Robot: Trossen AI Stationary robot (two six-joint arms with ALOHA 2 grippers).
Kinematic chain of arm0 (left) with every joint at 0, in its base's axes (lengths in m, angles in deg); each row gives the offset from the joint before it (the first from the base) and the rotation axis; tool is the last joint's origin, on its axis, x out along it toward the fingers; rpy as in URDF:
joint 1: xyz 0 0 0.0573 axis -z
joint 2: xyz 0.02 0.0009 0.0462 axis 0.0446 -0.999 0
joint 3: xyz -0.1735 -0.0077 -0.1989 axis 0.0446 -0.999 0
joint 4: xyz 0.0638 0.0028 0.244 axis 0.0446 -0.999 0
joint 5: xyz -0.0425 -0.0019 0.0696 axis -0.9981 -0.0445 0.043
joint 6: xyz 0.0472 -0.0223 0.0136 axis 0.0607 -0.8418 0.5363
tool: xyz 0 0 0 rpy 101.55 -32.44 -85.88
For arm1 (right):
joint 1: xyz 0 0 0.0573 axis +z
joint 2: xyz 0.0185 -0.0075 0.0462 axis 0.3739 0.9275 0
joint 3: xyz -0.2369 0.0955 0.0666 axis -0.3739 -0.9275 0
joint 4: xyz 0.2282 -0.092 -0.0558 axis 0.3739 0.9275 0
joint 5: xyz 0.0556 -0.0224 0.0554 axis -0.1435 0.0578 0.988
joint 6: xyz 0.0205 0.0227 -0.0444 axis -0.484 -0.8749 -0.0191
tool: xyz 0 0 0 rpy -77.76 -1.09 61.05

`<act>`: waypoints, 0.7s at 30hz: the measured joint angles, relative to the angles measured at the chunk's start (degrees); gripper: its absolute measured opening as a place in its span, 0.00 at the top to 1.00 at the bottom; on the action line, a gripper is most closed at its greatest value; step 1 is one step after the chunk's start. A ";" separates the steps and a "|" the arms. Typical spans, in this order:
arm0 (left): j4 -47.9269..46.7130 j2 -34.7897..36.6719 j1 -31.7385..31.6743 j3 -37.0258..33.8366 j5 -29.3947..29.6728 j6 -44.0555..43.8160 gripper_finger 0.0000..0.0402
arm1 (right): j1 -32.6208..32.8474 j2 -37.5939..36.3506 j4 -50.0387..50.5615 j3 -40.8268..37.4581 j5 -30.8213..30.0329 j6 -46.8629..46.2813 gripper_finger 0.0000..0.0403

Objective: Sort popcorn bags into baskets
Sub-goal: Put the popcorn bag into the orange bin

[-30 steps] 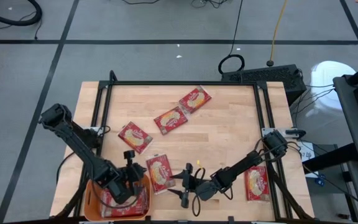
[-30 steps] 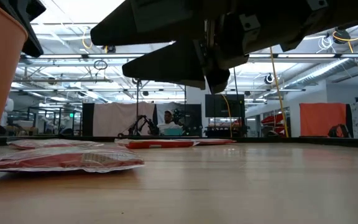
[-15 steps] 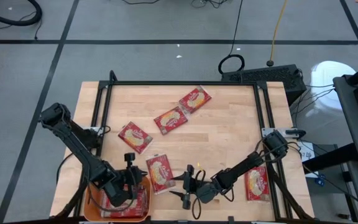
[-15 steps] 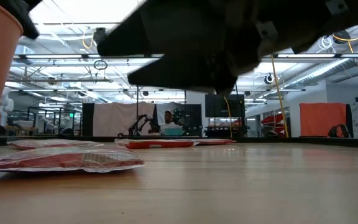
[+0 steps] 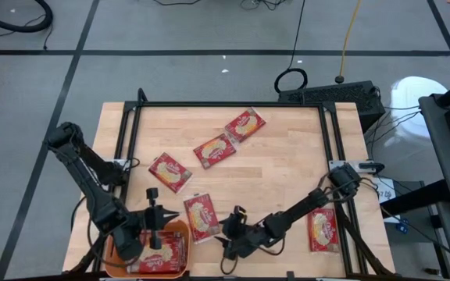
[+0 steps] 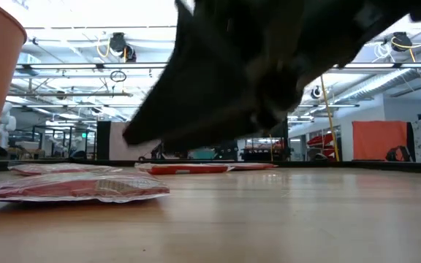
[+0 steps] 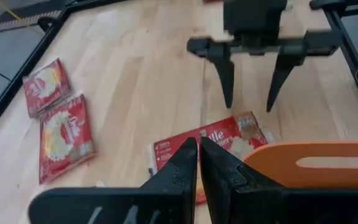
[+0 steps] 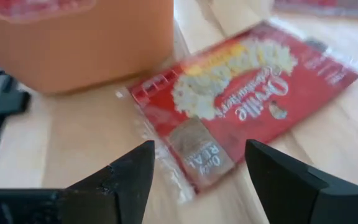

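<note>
Grey floor marked with dark lines surrounds a pale wooden bench (image 5: 287,164) framed in black rails, and the level view looks past it into a wide workshop with ceiling lights and an orange panel in the distance.

Both dark arms reach in along the near edge. At the near left corner sits the orange basket (image 5: 180,234), its wall touching the bench; several red popcorn bags (image 5: 166,251) lie inside it. The left hand (image 5: 154,231) hangs over the basket's inner rim with its fingers pressed together and nothing between them.

The right arm stretches low across the near side, and the right hand (image 5: 226,232) hovers just beside the bag by the basket (image 5: 201,216), fingers spread wide apart and holding nothing. In its own wrist view the two fingers straddle the near end of that bag (image 8: 241,99), whose clear seal edge points toward the camera, with the orange tub wall (image 8: 79,43) just behind it. The left wrist view shows the same bag (image 7: 210,143) lying flat next to the basket rim, the right hand's open fingers (image 7: 225,78) poised above it.

Loose bags lie elsewhere on the bench: one near the left rail (image 5: 169,171), two close together toward the far middle (image 5: 214,150) (image 5: 245,124), and one near the right rail (image 5: 323,229) beside the right arm.
</note>
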 joint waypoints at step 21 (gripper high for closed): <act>-0.35 -0.23 1.11 -0.37 1.82 0.79 0.94 | -6.76 5.69 0.30 0.00 -6.51 -2.01 0.86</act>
